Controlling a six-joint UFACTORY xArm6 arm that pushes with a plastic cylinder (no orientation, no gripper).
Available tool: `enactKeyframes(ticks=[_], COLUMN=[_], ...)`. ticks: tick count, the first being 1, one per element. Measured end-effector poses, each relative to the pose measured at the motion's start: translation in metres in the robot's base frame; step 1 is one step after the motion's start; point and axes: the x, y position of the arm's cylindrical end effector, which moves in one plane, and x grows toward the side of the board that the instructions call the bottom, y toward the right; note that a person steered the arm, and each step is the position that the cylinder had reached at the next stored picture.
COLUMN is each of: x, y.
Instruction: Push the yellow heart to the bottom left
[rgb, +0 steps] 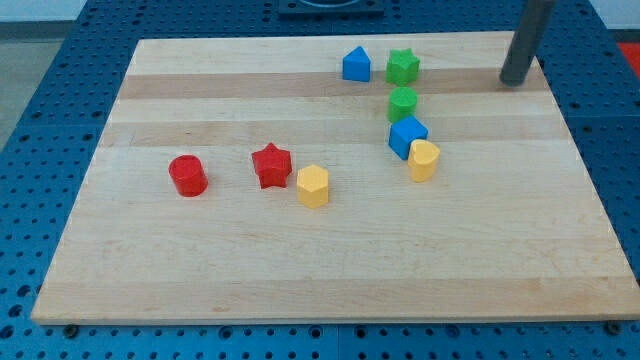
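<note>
On the wooden desk (330, 280), the leftmost block is a red cylinder (187, 175), standing alone toward the view's left. Near its right sits a red star (271, 165), and just beside that, touching or nearly so, a yellow hexagon (313, 186) lies slightly lower. Further right and near the view's top is a blue block with a peaked top (356, 64), with a green star (403, 66) just beside it. Below the green star stands a green block, possibly a cylinder (403, 103), and beneath that a blue cube (407, 136). The yellow heart (424, 160) rests against the blue cube's lower right side, right of the desk's centre. Well apart from every block, near the top right corner, the rod's tip (515, 81) touches the desk; the arm carries no hand, so none can be spread or pressed together.
</note>
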Motion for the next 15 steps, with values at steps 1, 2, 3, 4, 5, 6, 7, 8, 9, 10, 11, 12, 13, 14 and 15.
enactKeyframes(ticks=[1, 2, 3, 4, 5, 6, 7, 8, 9, 10, 11, 12, 13, 14, 15], x=[0.041, 0.083, 0.11, 0.121, 0.136, 0.137, 0.134, 0.129, 0.122, 0.121, 0.121, 0.121, 0.125, 0.135, 0.145], y=[-0.004, -0.019, -0.04, -0.073, -0.103, -0.126, -0.126, -0.126, -0.13, -0.152, -0.187, -0.224, -0.246, -0.256, -0.269])
